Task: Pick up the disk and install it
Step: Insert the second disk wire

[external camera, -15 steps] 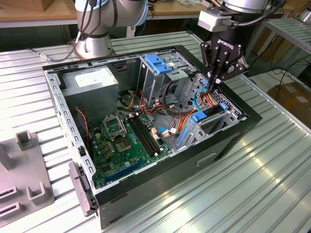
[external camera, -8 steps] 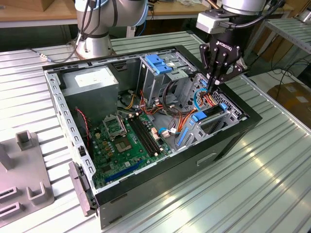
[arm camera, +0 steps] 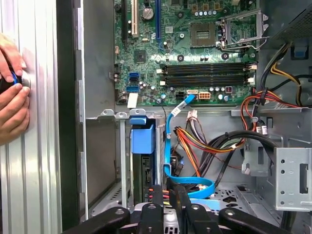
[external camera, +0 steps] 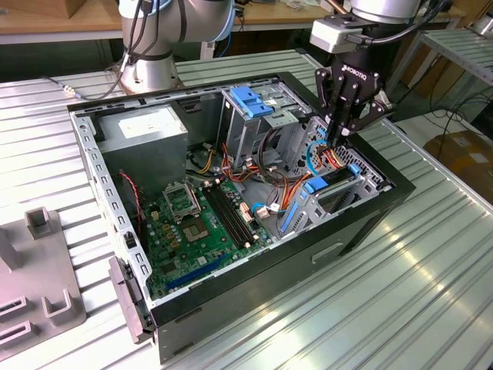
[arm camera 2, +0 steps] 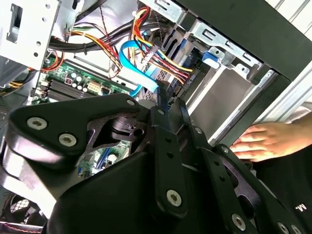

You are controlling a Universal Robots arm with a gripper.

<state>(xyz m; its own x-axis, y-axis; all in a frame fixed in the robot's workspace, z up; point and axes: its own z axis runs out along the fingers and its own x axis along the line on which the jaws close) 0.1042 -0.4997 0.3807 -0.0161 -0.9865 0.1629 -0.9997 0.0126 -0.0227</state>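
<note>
Exterior view: I see the computer case (external camera: 231, 193) lying open-side up across the slatted counter (external camera: 400, 293), so that its interior can be reached from above. The tool (external camera: 337, 141) hangs inside the case at the end toward the exterior view's right, its fingers slightly apart. The disk (external camera: 317, 185) stands on edge in the bay just below the tool, its blue carrier frame showing above the bay wall. I judge it to be seated in its slot or nearly so. The blue bracket (external camera: 250, 100) on the silver drive cage is a separate part, well apart from the tool. Second wrist view: the tool (arm camera 2: 170, 105) points down among the blue data cable (arm camera 2: 139, 73) and the coloured power leads. A person's hand (arm camera 2: 265, 141) is at the counter just outside the case wall. First wrist view: the tool (arm camera: 170, 195) sits just beside the disk (arm camera: 142, 141), whose blue tab faces upward in the bay next to the case wall. The data cable loops between them. The motherboard (arm camera: 195, 53) lies beyond. Hands (arm camera: 12, 97) at the counter's edge grip a small dark object I cannot identify.
</note>
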